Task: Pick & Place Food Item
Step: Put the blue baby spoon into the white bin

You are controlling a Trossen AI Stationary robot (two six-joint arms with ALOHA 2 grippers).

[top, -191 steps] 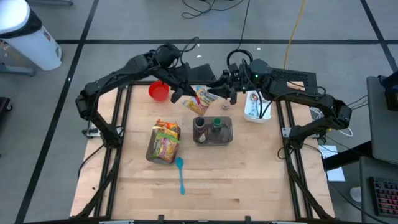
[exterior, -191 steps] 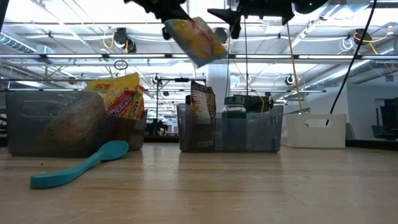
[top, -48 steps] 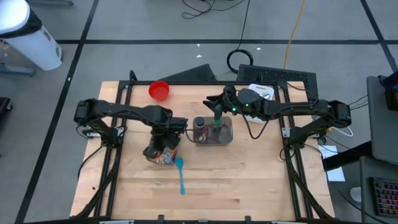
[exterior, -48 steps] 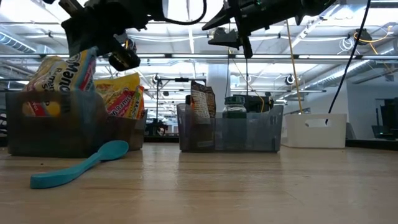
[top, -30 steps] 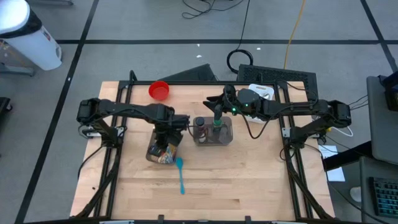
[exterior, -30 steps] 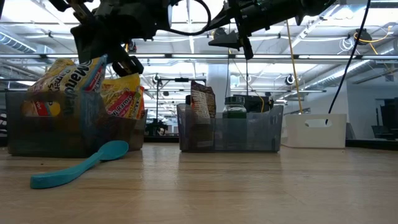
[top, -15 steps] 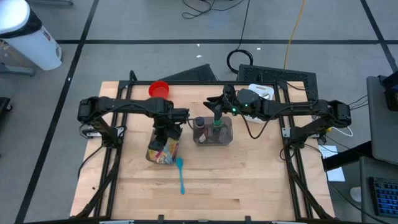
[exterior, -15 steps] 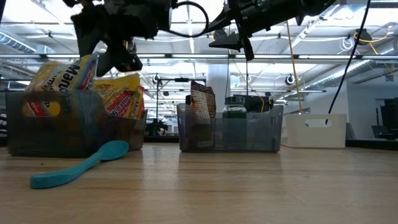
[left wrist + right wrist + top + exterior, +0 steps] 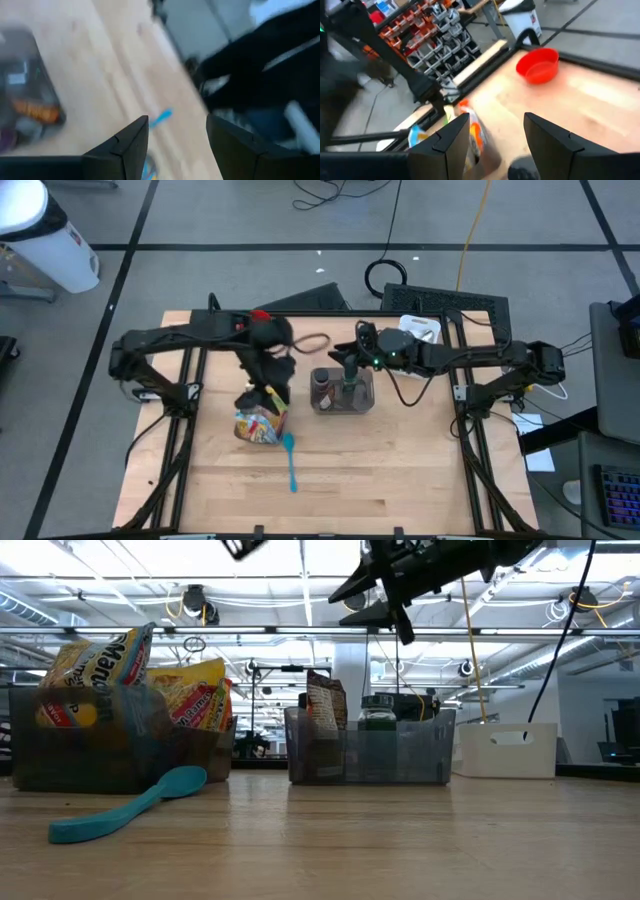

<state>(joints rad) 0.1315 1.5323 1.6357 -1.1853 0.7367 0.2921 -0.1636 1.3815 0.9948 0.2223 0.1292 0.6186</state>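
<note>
The wooden counter [image 9: 400, 480] is bounded by dark frame rails along its sides, and its near half is bare apart from a teal spoon [image 9: 290, 460] lying just beside the left bin. Open room is also seen on the right side of the counter, between the middle bin and the right rail.

The food packet [image 9: 95, 675], yellow with large lettering, is seen standing tilted in the dark translucent left bin [image 9: 60, 755], beside other bright snack bags [image 9: 195, 695]. In the high view the left bin's contents [image 9: 262, 420] are found left of centre on the counter.

The left end effector [image 9: 177, 135] is raised above the left bin, apart from the packet; its fingers are spread with nothing between them, and the spoon and the counter are seen through the gap in the left wrist view. In the low view only a tip of it is seen at the top edge.

The right end effector [image 9: 495, 132] is held above the middle bin [image 9: 370, 755], which holds a dark pouch and a green-capped jar. Its fingers are parted and empty. A red bowl [image 9: 537, 65] is seen near the far edge of the counter, and a white tray [image 9: 505, 750] stands to the right of the middle bin.
</note>
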